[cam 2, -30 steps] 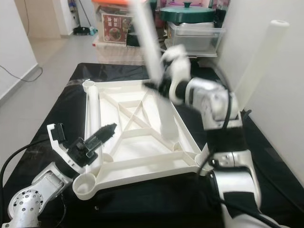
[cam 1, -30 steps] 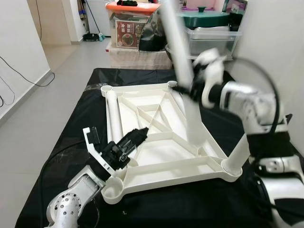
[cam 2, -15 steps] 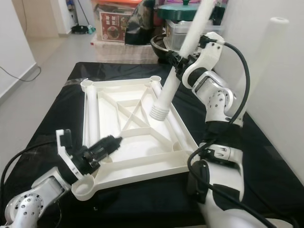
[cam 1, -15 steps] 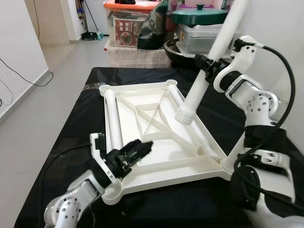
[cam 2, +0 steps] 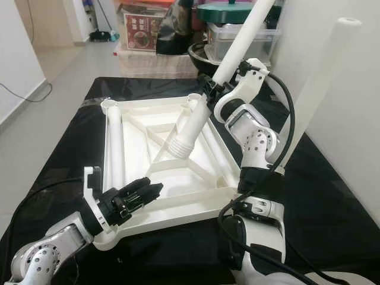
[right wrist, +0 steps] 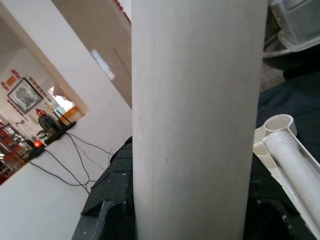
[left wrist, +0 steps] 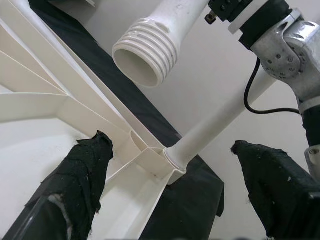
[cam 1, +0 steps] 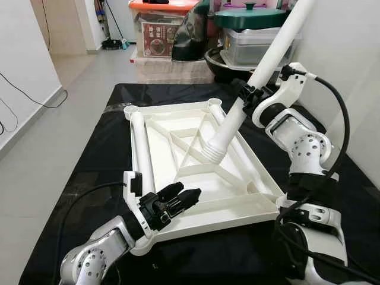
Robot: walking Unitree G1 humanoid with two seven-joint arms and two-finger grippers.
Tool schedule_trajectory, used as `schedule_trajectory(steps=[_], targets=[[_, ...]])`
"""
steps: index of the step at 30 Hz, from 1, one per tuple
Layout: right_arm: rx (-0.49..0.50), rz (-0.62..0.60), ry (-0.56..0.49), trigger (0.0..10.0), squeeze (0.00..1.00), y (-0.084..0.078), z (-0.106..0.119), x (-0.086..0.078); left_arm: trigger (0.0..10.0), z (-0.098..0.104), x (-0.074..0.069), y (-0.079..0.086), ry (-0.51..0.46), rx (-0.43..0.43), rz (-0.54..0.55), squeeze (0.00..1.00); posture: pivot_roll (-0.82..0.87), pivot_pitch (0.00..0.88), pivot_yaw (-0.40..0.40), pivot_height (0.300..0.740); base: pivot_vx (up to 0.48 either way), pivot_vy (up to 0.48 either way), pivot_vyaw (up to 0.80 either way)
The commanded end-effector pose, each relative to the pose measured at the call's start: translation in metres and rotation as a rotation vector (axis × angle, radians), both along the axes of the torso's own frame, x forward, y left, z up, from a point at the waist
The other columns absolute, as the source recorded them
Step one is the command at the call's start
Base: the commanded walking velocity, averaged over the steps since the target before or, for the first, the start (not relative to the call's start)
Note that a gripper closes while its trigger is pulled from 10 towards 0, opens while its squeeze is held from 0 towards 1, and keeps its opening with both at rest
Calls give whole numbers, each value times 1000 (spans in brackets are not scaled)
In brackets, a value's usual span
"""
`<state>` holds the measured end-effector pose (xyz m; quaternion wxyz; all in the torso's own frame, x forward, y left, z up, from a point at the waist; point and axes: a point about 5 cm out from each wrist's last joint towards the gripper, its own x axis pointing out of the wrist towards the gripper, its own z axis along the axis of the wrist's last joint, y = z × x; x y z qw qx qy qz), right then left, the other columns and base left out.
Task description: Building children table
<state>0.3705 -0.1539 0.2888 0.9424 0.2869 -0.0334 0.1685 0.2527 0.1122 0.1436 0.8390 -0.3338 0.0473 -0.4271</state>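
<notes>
Left eye view — black-draped table [cam 1: 101,148], grey floor [cam 1: 53,119], storage boxes [cam 1: 166,35] behind.

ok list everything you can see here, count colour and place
table top: 1, white, upside down on the black cloth, ribs facing up
black cloth: 1, covering the work surface
table leg: 1, white, tilted in the right gripper, threaded end above the table top
fitted leg: 1, white, standing in the near right corner socket
loose legs: 2, white, lying along the table top's left and right sides
storage boxes: several, one with an orange lid, on the floor beyond
green lid: 1, on clear tubs at the back
left gripper: black fingers open, at the near left edge
right gripper: shut on table leg
</notes>
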Motion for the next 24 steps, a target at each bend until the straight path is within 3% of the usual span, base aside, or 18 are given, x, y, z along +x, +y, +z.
schedule_trajectory(steps=[1,6,13,15,18,21,24], targets=[[-2,48,-8,0,0,11,-3,-3,10000,-5,-2,3,22,11,-3,0,-82,0,-27,740,0,0,0],[-2,91,-26,0,0,19,-3,-7,10000,-6,-2,4,19,13,-3,0,-80,0,-27,740,0,0,0],[-10,271,-123,0,0,34,-3,-22,10000,-5,-2,4,17,16,-10,0,-80,0,-28,740,0,0,0],[-6,421,-167,0,0,42,-2,-34,10000,-5,-6,5,15,30,-41,0,-77,0,-28,740,0,0,0],[-9,507,-205,0,0,44,0,-43,10000,-5,-10,7,11,49,-67,0,-77,0,-28,740,0,0,0],[-8,681,-286,0,0,46,7,-61,10000,-6,-19,12,7,85,-115,0,-74,0,-28,740,0,0,0],[0,710,-298,0,0,46,9,-63,10000,-6,-20,13,7,95,-122,0,-74,0,-28,740,0,0,0]])
